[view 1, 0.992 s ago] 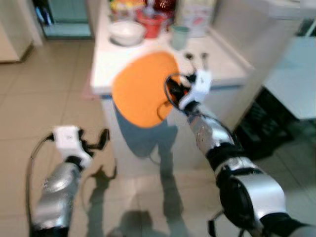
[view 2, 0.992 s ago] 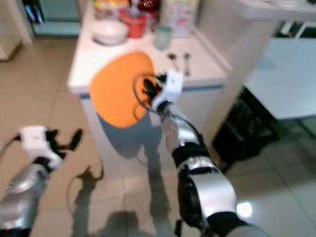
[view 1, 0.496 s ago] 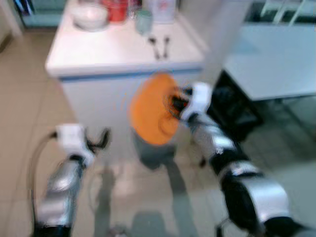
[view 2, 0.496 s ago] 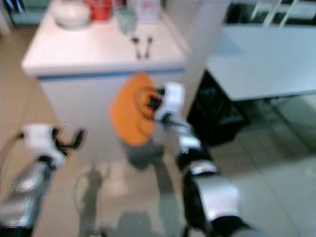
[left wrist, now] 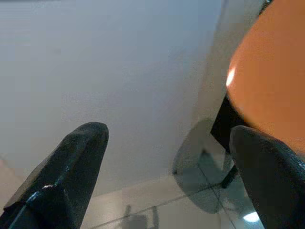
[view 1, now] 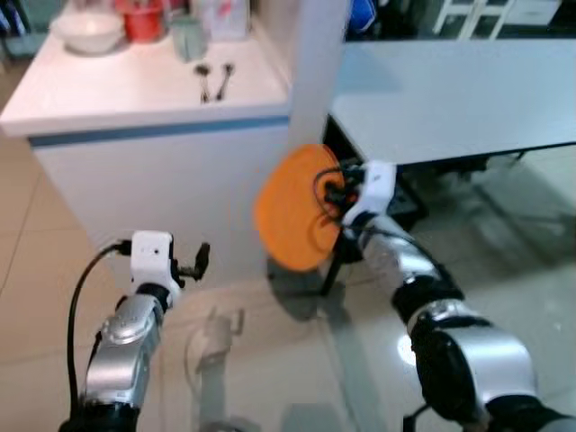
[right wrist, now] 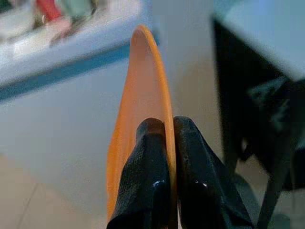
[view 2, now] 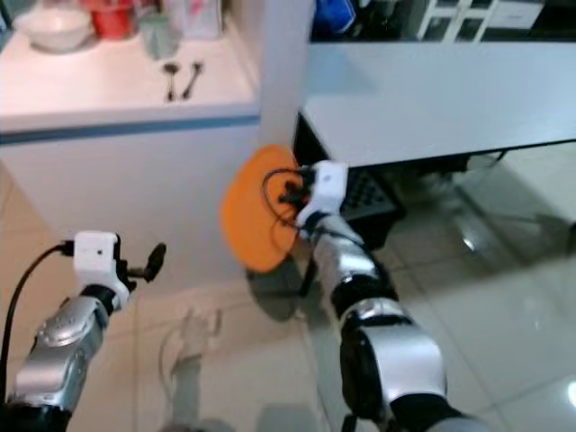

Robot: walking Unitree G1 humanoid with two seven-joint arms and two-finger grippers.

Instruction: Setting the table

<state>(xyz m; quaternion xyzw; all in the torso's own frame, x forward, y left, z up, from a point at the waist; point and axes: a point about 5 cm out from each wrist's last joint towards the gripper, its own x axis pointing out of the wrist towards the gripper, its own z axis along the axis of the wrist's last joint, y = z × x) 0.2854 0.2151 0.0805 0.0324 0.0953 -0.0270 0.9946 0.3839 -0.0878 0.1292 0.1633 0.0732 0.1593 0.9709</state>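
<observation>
While off the counter [view 1: 144, 85], orange plate [view 1: 292, 207] pinched in right gripper [right wrist: 164, 143]; left gripper [left wrist: 162, 181] spread, unladen.

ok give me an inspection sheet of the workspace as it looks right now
surface: grey table on the robot's right, bare where seen; white counter on its left.
job's things: orange plate held on edge in the air, between counter and table, by the right gripper, whose fingers pinch its rim.
clutter: on the counter, white bowl, red container, green cup, a spoon and a fork.
grippers: right shut on the plate; left gripper open, empty, low in front of the counter.
cables: black cable loops from the left wrist; black wires by the right wrist.
surroundings: glossy tiled floor, white pillar, dark crate under the table.
</observation>
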